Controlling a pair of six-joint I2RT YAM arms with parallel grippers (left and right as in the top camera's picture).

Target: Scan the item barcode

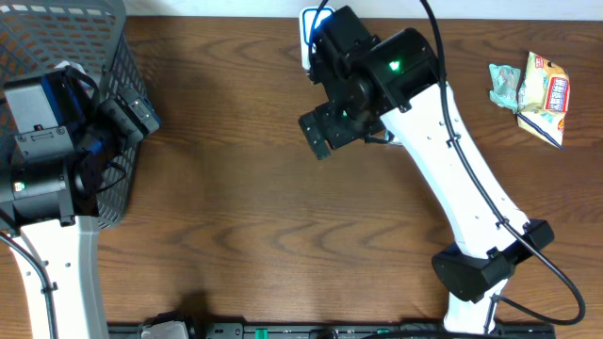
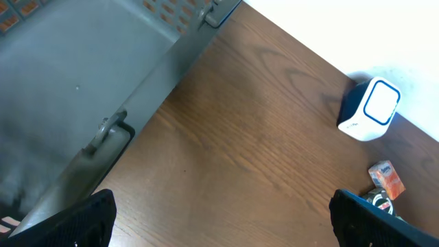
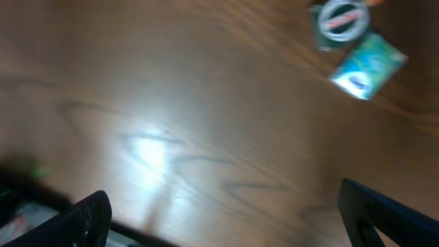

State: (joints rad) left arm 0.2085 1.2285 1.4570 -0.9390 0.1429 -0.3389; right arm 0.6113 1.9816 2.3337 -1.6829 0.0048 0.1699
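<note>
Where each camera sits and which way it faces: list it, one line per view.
Overhead: above the table, looking straight down; both arms show, left gripper at the basket, right gripper over bare wood.
Left wrist: on the left arm, facing past the basket toward the scanner; its open fingers at the lower corners.
Right wrist: on the right arm, blurred, facing table and snack packets; open fingers likewise.
Shared: both wrist views show the snack packets.

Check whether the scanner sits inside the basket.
No. The left wrist view shows the scanner standing on the table, apart from the basket.
</note>
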